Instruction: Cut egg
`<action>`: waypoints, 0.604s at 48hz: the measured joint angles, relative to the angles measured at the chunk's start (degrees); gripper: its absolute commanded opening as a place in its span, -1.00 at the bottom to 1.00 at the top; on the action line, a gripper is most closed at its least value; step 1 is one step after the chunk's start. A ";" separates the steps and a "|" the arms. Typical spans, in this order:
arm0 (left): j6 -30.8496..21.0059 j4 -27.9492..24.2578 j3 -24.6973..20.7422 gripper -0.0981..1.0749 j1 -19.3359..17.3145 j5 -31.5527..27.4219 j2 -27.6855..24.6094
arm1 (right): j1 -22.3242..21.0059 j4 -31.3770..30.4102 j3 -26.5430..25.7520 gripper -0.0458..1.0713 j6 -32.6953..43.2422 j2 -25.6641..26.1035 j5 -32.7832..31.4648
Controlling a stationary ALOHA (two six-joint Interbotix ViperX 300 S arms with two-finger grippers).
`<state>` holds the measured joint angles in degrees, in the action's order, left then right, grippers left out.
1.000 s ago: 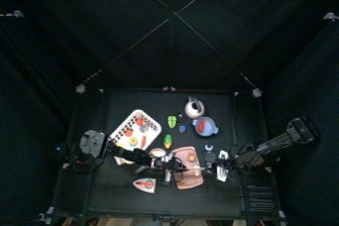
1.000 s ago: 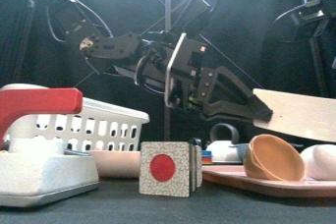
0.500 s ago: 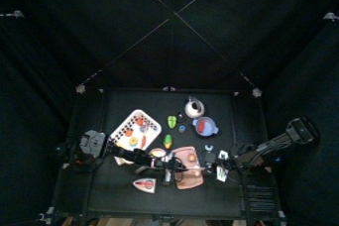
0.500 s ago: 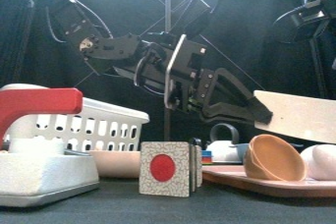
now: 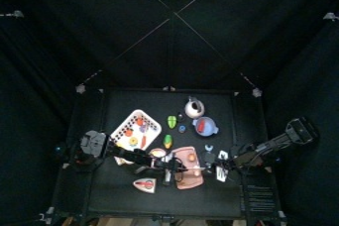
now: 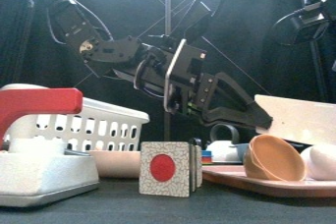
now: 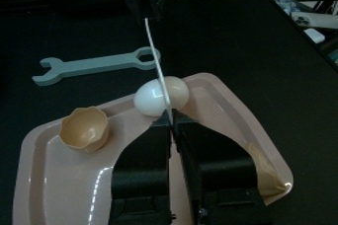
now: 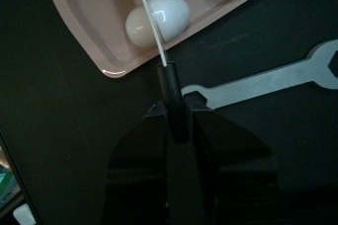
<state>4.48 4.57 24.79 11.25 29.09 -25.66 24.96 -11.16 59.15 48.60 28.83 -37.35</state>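
Note:
A white egg (image 7: 162, 95) (image 8: 158, 20) lies on the pink tray (image 7: 46, 185) (image 8: 218, 17), with a brown eggshell half (image 7: 86, 127) beside it. My right gripper (image 8: 169, 111) is shut on the black handle of a knife (image 8: 149, 17). Its pale blade (image 6: 308, 120) stretches over the egg and shows edge-on in the left wrist view (image 7: 152, 41). My left gripper (image 7: 172, 120) hangs over the tray on the other side of the egg, jaws part open with the blade running in between them. In the top view both arms meet over the tray (image 5: 185, 173).
A grey wrench (image 7: 99, 64) (image 8: 264, 86) lies on the table beside the tray. At the front stand a white basket, a white tool with a red handle (image 6: 79, 130) and a card with a red dot (image 6: 167, 167). A plate of food (image 5: 137, 126) and a bowl (image 5: 203, 126) sit further back.
In the front view the knife blade has tipped slightly and the left arm has sunk a little. The egg and tray have not moved.

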 measured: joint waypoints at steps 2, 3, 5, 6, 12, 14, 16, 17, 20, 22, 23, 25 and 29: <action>0.00 0.00 0.00 -0.10 -0.09 -0.18 0.00 | -0.09 0.09 0.00 -0.19 0.00 0.09 0.09; 0.00 0.00 0.00 -0.10 0.00 -0.18 -0.09 | 0.00 0.09 0.00 -0.19 0.00 0.00 0.09; 0.00 0.00 0.00 -0.10 -0.09 -0.35 -0.09 | 0.00 0.00 0.00 -0.19 -0.09 0.00 0.26; 0.00 0.00 0.00 -0.10 0.00 -0.44 0.00 | 0.00 0.09 0.09 -0.19 0.00 0.00 0.35; 0.00 0.00 0.00 -0.10 0.00 -1.05 -0.09 | 0.00 0.00 0.09 -0.19 -0.09 -0.18 0.53; 0.00 0.00 0.00 -0.10 0.00 -1.23 -0.09 | 0.00 0.09 0.09 -0.19 -0.09 -0.18 0.70; 0.00 0.00 0.00 -0.10 0.00 -1.49 0.00 | 0.00 0.09 0.09 -0.19 0.00 -0.26 0.70; 0.00 0.00 0.00 -0.10 0.00 -1.58 -0.09 | 0.00 0.00 0.09 -0.19 0.00 -0.26 0.70; 0.00 0.00 0.00 -0.10 0.00 -1.85 -0.09 | 0.00 0.09 0.09 -0.19 0.00 -0.35 0.88; 0.00 0.00 0.00 -0.10 0.00 -1.93 -0.09 | 0.00 0.09 0.09 -0.19 -0.09 -0.44 1.05; 0.00 0.00 0.00 -0.10 0.00 -1.93 0.00 | 0.00 0.09 0.09 -0.19 -0.09 -0.53 1.14; 0.00 0.18 -0.09 -0.10 0.00 -2.02 -0.09 | 0.00 0.09 0.18 -0.19 -0.09 -0.70 1.41; 0.00 0.97 -0.09 -0.10 0.09 -2.11 -0.09 | 0.00 0.09 0.18 -0.19 0.00 -1.14 1.76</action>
<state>4.48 5.54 24.70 11.34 26.98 -25.75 24.96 -11.07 59.33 48.60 27.69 -35.60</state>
